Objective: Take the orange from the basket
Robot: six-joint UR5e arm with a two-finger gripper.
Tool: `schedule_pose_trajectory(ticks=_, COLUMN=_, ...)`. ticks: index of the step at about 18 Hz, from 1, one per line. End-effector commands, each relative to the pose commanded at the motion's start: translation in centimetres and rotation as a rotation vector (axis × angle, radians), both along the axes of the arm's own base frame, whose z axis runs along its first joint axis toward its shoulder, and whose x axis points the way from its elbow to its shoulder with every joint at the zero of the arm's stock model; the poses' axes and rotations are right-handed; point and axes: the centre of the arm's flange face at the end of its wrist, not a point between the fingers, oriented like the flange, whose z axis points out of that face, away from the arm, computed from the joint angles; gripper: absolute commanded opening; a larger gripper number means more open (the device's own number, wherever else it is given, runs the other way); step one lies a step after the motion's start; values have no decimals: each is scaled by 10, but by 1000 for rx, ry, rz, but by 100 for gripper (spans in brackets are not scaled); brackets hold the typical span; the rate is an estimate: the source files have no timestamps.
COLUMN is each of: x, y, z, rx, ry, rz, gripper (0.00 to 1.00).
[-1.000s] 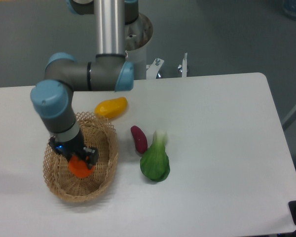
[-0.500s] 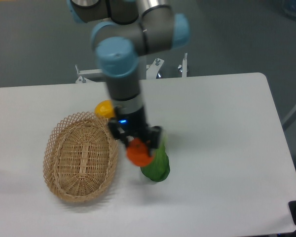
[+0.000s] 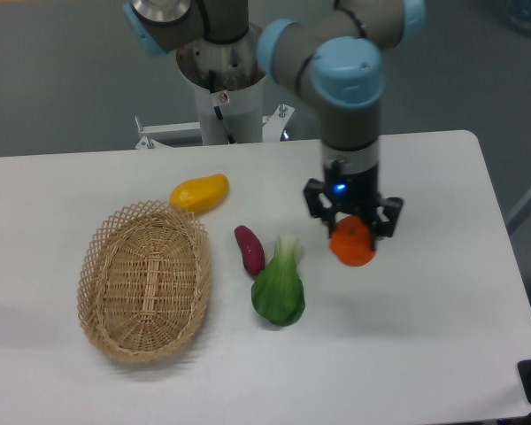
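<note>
The orange (image 3: pixel 353 244) is a small round bright-orange fruit, held in my gripper (image 3: pixel 351 227), which is shut on it above the white table, right of centre. The black fingers sit on either side of the fruit's top. The basket (image 3: pixel 145 280) is an oval light-tan wicker basket at the left of the table, with nothing in it. The gripper and orange are well to the right of the basket, beyond the green vegetable.
A yellow elongated fruit (image 3: pixel 200 192) lies behind the basket. A dark-red vegetable (image 3: pixel 249 249) and a green leafy vegetable (image 3: pixel 279 283) lie between basket and gripper. The arm's base (image 3: pixel 221 66) stands at the table's far edge. The table's right edge (image 3: pixel 504 266) is near.
The gripper lifted the orange out of the basket and carried it right, past the green vegetable, to the right of centre. The basket now holds nothing.
</note>
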Motion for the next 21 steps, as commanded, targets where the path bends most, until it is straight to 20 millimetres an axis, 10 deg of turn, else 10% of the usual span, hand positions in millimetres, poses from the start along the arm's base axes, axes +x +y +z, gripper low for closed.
schedule_pose_trajectory(ticks=21, x=-11, y=-15, z=-12, rx=-3, ry=-12, rz=31, gripper=61)
